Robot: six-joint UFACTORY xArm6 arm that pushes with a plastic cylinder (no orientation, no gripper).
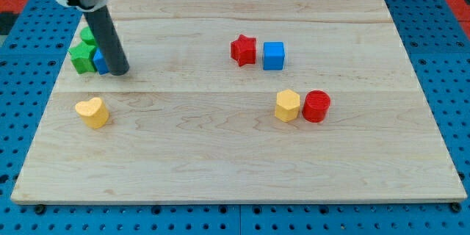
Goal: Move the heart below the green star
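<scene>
A yellow heart [92,111] lies on the wooden board [220,147] at the view's left, below a cluster of blocks. The green star [82,57] sits near the board's left edge, with another green block [88,35] just above it and a blue block [100,60] at its right, mostly hidden by the rod. My tip [119,70] rests on the board right beside the blue block, to the right of the green star and above and right of the heart.
A red star [244,50] and a blue cube [274,56] sit side by side at the upper middle. A yellow hexagon block [288,106] and a red cylinder [317,106] sit together at the right middle.
</scene>
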